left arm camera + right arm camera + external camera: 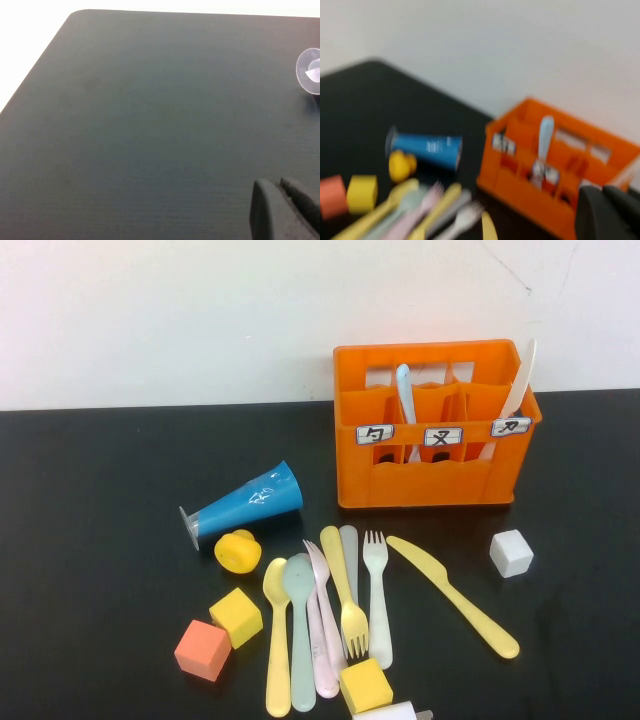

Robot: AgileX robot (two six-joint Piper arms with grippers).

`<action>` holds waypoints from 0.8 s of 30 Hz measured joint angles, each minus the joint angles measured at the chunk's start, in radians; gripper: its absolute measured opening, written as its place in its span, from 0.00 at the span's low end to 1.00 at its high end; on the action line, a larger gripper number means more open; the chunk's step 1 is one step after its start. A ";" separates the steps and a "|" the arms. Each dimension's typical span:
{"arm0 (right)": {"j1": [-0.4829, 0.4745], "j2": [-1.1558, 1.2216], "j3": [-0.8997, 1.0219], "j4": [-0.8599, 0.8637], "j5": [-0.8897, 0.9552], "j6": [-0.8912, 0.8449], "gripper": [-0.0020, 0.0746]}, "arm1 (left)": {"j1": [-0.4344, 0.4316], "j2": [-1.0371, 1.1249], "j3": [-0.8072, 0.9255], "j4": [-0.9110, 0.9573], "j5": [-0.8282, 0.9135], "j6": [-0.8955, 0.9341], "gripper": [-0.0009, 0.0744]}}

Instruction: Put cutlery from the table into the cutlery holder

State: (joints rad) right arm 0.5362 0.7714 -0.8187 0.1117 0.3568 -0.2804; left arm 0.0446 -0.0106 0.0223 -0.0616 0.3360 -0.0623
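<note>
Lying fanned on the black bench (90, 500) just in front of the orange cutlery holder (435, 480), eight pastel pieces of cutlery (340, 615) point their long axes toward it; two more stand inside. Neither arm shows from above. The right hand (610, 212) faces holder and cutlery, seemingly nearer; the left hand (282, 210) overlooks bare bench, grip on both impossible to tell.

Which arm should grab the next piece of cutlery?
Right, probably. The right gripper overlooks the cutlery and the holder. The left gripper faces bare table, with only the cone's base at the edge.
</note>
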 joint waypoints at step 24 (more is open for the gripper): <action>-0.156 -0.575 0.670 -0.073 -0.204 -0.027 0.02 | 0.000 0.000 0.000 0.000 0.000 -0.002 0.01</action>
State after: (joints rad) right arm 0.3805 0.1965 -0.1487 0.0389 0.1524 -0.3071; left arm 0.0446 -0.0106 0.0223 -0.0616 0.3360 -0.0642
